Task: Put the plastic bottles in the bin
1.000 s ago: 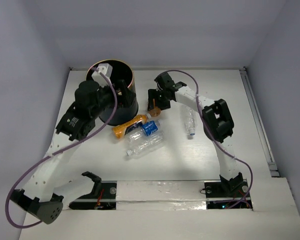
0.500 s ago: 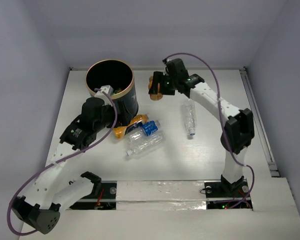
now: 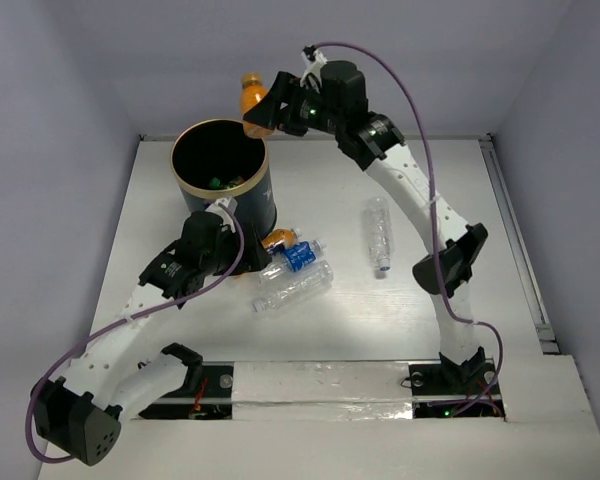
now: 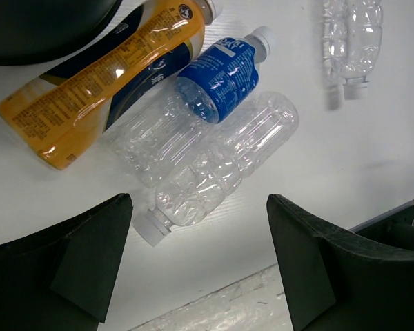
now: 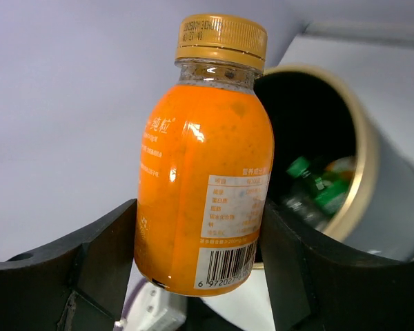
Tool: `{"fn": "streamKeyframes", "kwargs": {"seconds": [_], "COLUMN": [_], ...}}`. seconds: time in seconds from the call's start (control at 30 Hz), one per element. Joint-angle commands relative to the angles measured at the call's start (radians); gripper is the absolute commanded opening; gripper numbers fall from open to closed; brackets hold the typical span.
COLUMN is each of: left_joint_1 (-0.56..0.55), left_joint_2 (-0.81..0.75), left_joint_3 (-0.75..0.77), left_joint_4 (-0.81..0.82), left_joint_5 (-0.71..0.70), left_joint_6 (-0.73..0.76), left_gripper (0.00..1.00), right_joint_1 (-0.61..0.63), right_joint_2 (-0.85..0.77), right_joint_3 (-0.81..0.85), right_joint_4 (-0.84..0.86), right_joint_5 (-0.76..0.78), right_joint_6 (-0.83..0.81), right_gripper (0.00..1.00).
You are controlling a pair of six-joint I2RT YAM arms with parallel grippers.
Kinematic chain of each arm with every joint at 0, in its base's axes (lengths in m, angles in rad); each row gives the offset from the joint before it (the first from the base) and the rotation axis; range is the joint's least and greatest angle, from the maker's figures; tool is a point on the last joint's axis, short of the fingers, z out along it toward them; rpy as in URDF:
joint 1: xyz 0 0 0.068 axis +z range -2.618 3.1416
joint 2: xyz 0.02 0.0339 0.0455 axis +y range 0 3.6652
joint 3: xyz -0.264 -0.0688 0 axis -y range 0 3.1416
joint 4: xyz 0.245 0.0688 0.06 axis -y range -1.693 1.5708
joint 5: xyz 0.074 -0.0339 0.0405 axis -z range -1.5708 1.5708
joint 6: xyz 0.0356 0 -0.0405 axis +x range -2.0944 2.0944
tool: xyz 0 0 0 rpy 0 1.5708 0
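Note:
The dark bin [image 3: 264, 170] with a tan rim stands at the back left; a green bottle [image 5: 319, 187] lies inside it. My right gripper [image 3: 267, 108] is shut on a small orange bottle [image 3: 251, 100] with a gold cap [image 5: 221, 40], held in the air just beyond the bin's far right rim [image 5: 367, 162]. My left gripper [image 3: 248, 258] is open and empty, low over the table beside the bin. In front of it lie a long orange bottle [image 4: 100, 79], a blue-label bottle [image 4: 224, 72] and a clear bottle [image 4: 221, 169]. Another clear bottle [image 3: 379, 235] lies apart to the right.
The bin's dark wall [image 4: 41, 24] fills the top left of the left wrist view. A taped strip runs along the table's near edge [image 3: 320, 385]. White walls close the table at the back and sides.
My right gripper has risen up and to the left with the orange bottle, from the table to beside the bin's rim. My left gripper has drawn back from the bin toward the lying bottles.

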Motion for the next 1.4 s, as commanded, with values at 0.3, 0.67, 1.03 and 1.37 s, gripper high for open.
{"fn": "streamKeyframes", "kwargs": {"seconds": [0.3,0.67,1.03,1.37], "left_joint_1": [0.000,-0.126,-0.305,-0.387], "left_joint_2": [0.035,0.165,0.352,0.561], "left_joint_3": [-0.064,0.025,0.131,0.259], "left_joint_4": [0.092,0.120,0.146,0.137], "left_joint_5": [0.067,-0.043,-0.077,-0.088], "left_joint_6": [0.030,0.088,0.151,0.266], "left_gripper": [0.79,0.72,0.66,0.83], "right_joint_1": [0.077,0.027,-0.314,-0.389], "right_joint_2": [0.154,-0.199,-0.644,-0.598], "right_joint_3": [0.078,-0.432,-1.233,-1.247], "right_joint_4": [0.206,0.307,0.342,0.033], "right_joint_5": [-0.075,0.036,0.086,0.264], "right_joint_6": [0.278,0.163,0.045,-0.220], "right_gripper": [0.92,0.21,0.53,1.00]}}
